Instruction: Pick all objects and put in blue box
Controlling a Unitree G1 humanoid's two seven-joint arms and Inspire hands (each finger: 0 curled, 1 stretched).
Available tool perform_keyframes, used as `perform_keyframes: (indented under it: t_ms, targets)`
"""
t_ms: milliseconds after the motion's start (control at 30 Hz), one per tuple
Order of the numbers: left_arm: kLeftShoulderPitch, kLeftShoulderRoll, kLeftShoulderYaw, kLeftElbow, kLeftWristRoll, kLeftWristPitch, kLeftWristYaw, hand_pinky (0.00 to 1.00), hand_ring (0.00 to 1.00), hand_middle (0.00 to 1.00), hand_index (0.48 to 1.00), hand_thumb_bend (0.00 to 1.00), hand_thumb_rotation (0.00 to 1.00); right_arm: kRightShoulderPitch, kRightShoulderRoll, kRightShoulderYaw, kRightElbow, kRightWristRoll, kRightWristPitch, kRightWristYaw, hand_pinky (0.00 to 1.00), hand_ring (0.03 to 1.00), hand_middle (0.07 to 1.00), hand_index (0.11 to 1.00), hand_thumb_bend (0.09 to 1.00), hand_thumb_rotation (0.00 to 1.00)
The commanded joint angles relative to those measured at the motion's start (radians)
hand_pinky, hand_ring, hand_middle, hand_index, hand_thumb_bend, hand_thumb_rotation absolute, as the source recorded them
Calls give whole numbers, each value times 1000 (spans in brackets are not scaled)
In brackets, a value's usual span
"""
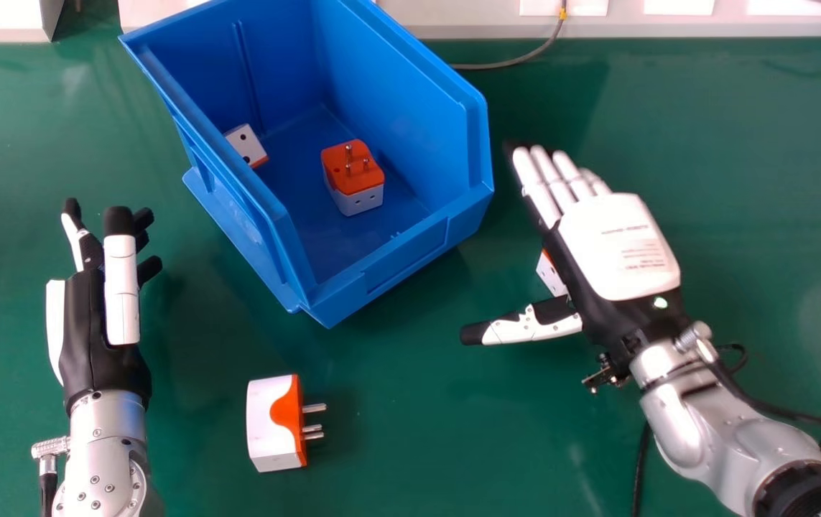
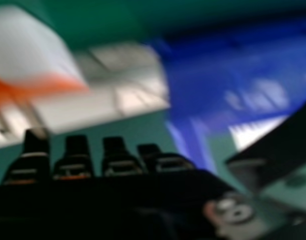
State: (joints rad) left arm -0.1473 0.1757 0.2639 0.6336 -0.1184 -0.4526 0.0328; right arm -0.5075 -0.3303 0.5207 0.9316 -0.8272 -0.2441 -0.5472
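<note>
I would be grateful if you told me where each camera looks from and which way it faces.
Head view: on the robot's head, looking forward and down at the green table and blue box; the left hand and forearm show at the left, the right hand and forearm at the right.
Right hand view: at the right hand, looking past its fingertips and thumb towards the box.
Shared: box, right hand and a white-and-orange plug adapter; which one, I cannot tell.
</note>
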Motion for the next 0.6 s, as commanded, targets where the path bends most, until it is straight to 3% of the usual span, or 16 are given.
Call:
perform_keyframes:
  t_ms: [0, 67, 200, 567]
  targets:
    - [9, 14, 8, -30, 1, -4, -3, 850, 906, 866, 949, 937, 986, 18, 8, -8, -79, 18, 138, 169, 878, 953, 971, 988, 1000, 798]
    - [12, 15, 9, -37, 0, -1, -6, 850, 905, 865, 948, 937, 986, 14, 17, 13, -121, 1, 274, 345, 878, 950, 970, 985, 1000, 776]
    - [18, 16, 12, -45, -2, 0, -11, 849, 905, 865, 948, 937, 986, -3, 13, 37, -199, -14, 416, 565, 865, 944, 972, 977, 986, 668]
    - [12, 21, 31, -32, -19, -5, -39, 850, 905, 864, 947, 934, 988, 22, 7, 20, -246, -6, 485, 505, 842, 931, 977, 927, 941, 488]
